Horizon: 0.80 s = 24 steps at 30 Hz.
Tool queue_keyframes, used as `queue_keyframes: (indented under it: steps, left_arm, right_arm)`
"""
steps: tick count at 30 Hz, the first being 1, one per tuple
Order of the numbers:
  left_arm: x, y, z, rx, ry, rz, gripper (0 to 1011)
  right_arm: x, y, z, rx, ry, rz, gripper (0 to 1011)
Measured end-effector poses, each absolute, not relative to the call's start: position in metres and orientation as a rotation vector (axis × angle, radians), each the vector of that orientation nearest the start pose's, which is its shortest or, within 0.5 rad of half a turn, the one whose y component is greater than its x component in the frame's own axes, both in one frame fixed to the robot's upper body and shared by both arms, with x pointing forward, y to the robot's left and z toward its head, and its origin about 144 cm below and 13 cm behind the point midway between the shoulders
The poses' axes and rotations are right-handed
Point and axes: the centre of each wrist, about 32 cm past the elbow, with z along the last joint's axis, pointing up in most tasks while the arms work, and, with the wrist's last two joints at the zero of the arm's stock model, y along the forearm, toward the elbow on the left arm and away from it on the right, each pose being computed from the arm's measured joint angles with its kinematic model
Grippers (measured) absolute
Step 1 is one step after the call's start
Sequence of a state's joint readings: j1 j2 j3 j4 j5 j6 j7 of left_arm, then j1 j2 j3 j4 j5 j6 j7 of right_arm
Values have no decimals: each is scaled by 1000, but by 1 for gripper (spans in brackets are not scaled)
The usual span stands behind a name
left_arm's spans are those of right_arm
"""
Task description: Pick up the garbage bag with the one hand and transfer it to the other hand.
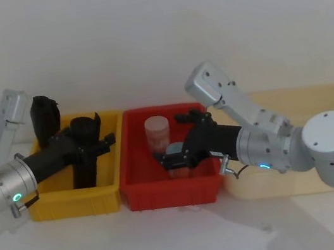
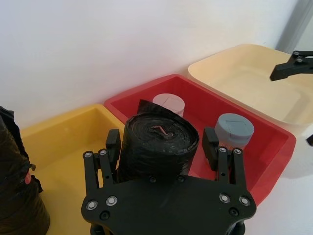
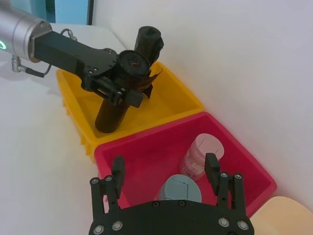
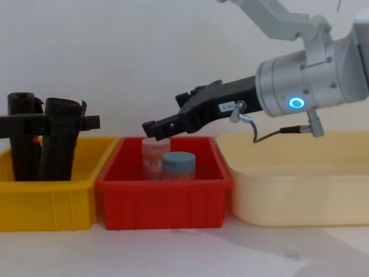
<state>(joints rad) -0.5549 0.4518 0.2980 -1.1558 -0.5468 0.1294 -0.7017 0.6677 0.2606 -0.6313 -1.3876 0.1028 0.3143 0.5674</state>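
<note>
Now, left of head frame: my left hand [image 1: 87,148] open around garbage bag [image 1: 86,152] | black upright roll over yellow bin [image 1: 71,202] | right hand [image 1: 181,151] released.

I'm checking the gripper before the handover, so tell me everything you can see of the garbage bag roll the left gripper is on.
The garbage bag is a black, tightly wound roll of glossy plastic with a loose flap at its upper end and a bit of red at its core. It stands roughly upright in the yellow bin, its lower end down inside. The left gripper has one finger on each side of its upper part. A second black roll stands behind, apart.
</note>
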Motion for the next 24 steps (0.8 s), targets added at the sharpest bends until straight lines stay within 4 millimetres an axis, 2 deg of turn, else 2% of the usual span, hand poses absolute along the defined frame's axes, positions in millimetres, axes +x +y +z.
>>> queue_keyframes:
  steps: [24]
  left_arm:
    - [596,335,1231,27,77,798,1001]
  right_arm:
    - [607,-114,1281,-479,-229,-590,1000]
